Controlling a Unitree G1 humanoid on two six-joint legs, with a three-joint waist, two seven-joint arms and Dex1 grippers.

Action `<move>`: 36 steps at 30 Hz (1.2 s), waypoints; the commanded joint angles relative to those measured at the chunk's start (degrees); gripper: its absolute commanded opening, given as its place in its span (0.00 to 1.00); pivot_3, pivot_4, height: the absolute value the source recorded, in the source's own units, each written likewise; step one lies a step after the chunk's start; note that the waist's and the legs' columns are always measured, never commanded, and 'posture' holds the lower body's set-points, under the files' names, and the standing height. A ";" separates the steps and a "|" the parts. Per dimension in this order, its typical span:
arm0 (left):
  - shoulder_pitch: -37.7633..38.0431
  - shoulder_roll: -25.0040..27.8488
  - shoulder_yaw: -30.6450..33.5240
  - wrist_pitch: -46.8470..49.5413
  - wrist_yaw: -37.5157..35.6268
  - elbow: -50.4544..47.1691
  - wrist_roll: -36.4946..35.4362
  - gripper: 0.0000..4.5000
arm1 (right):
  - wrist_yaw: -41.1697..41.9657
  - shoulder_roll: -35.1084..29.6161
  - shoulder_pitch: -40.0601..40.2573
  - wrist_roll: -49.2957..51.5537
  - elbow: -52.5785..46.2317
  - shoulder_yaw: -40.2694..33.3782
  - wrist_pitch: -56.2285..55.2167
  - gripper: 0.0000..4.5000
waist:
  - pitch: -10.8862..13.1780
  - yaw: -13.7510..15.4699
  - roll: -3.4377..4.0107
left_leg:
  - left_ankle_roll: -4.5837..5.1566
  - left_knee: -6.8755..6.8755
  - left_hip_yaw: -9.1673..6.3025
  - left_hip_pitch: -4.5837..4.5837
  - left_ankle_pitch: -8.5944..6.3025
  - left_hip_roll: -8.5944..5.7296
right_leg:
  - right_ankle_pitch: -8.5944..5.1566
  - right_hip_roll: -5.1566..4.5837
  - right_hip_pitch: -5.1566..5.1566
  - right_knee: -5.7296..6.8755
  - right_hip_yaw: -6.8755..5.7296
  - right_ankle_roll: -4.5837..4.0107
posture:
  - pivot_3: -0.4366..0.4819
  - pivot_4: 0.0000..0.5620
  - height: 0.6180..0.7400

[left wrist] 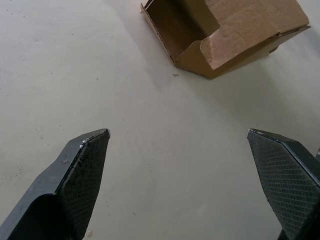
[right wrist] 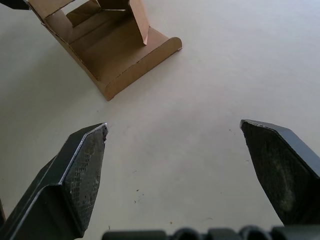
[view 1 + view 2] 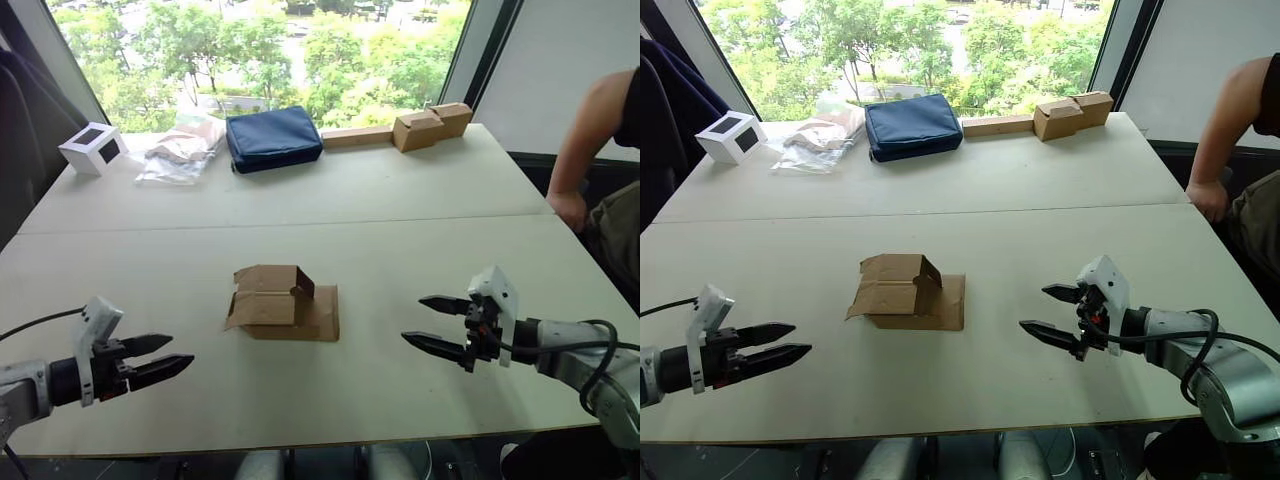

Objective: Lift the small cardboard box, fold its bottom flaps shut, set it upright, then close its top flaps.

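While the small plain brown corrugated cardboard box [image 3: 283, 302] lies unlifted on the pale desk [image 3: 400, 190] | flaps unfolded | left end effector [image 3: 160, 358] open, empty | right end effector [image 3: 434, 322] open, empty | all steps outstanding

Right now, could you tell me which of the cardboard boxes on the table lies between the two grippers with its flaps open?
The small plain brown cardboard box at the table's middle; the joined tan boxes and white box with black window sit along the far edge.
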 commanded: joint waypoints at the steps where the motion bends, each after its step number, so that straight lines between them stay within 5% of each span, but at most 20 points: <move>1: -0.57 0.13 0.29 -1.57 -0.05 0.26 0.67 1.00 | -0.40 0.31 -0.33 -1.31 -1.22 0.25 -1.91 0.99 | 0.00 -0.01 0.00 | 0.00 0.00 0.00 0.00 0.00 0.00 | 0.00 0.00 0.00 0.00 0.00 0.00 | 0.48 0.27 0.98; 29: -7.56 1.00 -2.31 -5.70 0.82 6.89 6.16 1.00 | 0.53 2.46 -4.81 -5.64 3.59 2.67 -4.23 0.99 | 0.00 -0.06 0.00 | 0.00 0.00 0.01 0.00 0.00 -0.01 | 0.01 0.00 0.00 0.01 0.00 0.01 | 0.48 0.27 0.98; 36: -15.38 4.57 -3.14 7.63 -6.21 16.35 -1.85 1.00 | 1.61 0.61 -3.79 -5.70 2.56 0.79 -5.14 0.99 | 0.00 0.05 0.00 | 0.00 0.01 0.01 0.00 0.00 -0.01 | 0.01 0.01 -0.02 0.04 -0.01 0.01 | 0.48 0.27 0.98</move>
